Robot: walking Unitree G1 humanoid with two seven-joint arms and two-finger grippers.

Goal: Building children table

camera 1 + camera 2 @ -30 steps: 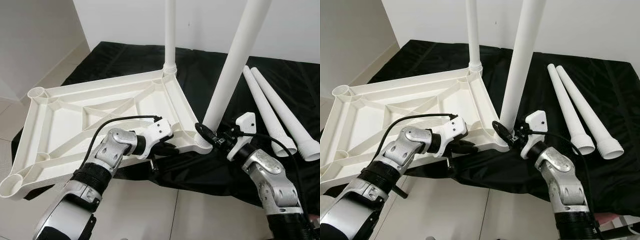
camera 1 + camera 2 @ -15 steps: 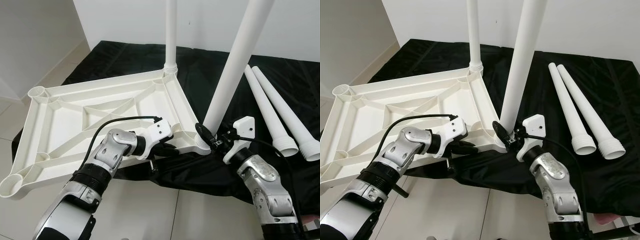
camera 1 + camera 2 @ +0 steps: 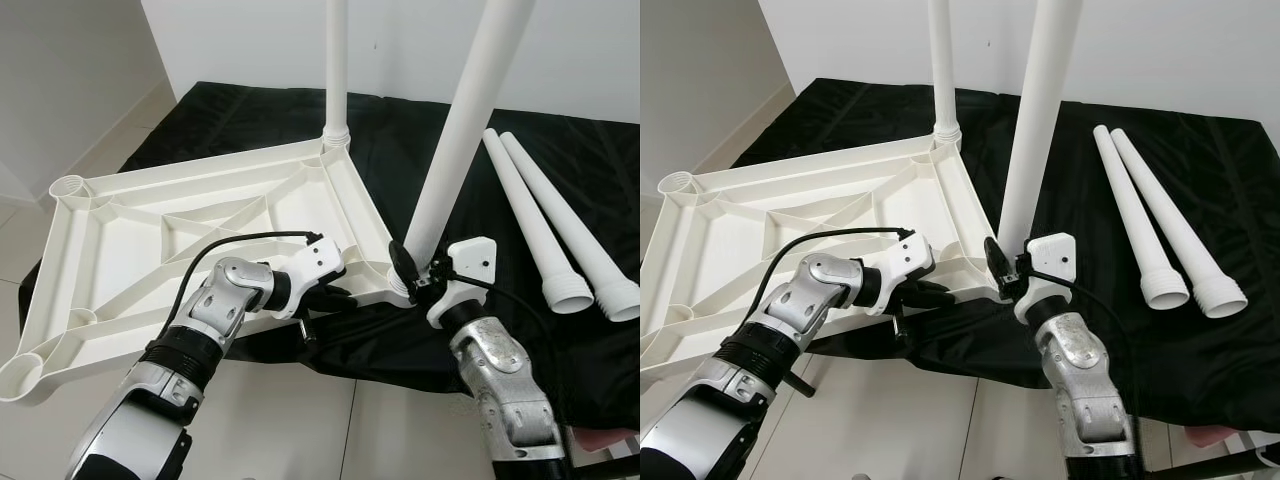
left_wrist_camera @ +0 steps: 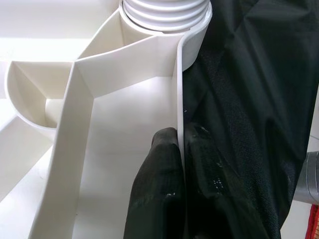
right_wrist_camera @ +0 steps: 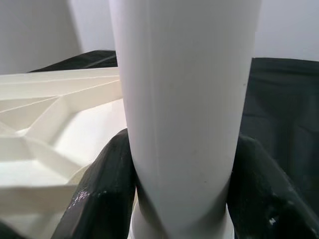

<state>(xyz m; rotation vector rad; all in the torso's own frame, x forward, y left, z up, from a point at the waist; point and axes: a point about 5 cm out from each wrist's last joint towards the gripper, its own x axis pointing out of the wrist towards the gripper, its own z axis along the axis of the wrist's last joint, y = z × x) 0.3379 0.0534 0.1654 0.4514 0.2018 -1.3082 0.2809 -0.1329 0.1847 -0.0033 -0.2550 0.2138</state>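
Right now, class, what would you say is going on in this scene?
A robot is assembling a small white table. The tabletop lies upside down on a black cloth. The left gripper pinches the tabletop's near rim, steadying it. The right gripper clasps the base of an upright leg standing in the near corner socket. Another leg stands in the far corner. Two loose legs lie on the cloth to the right; two sockets on the left are unfilled.
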